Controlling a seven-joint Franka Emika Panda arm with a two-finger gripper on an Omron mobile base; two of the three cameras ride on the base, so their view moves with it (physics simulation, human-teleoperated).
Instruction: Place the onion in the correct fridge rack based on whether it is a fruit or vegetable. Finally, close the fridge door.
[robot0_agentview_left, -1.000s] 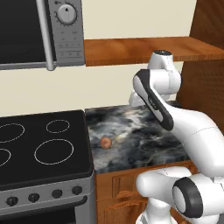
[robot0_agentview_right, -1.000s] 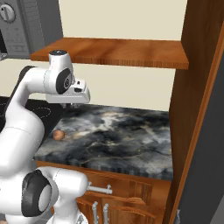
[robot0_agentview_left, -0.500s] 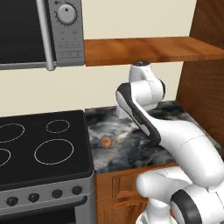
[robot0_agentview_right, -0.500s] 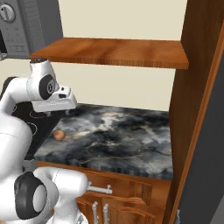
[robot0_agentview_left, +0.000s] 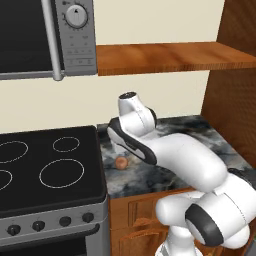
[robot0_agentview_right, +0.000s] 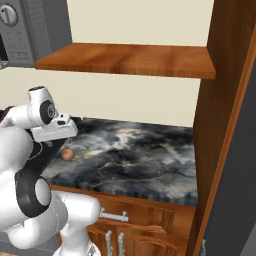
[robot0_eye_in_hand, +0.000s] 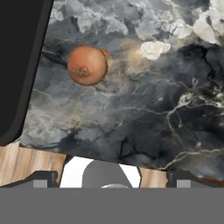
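Onion (robot0_eye_in_hand: 87, 65) sitting ungrabbed on bench (robot0_eye_in_hand: 144, 100) by stove (robot0_agentview_left: 45, 170); claw state unclear; pick, racking, door all pending.

Arm (robot0_agentview_left: 185, 160): glossy white rounded shells throughout, joined by dark grey to black bands at the joints (one broad band curves along the upper link). Wrist housing capped with a small dark disc. Surfaces smooth, uniform finish.
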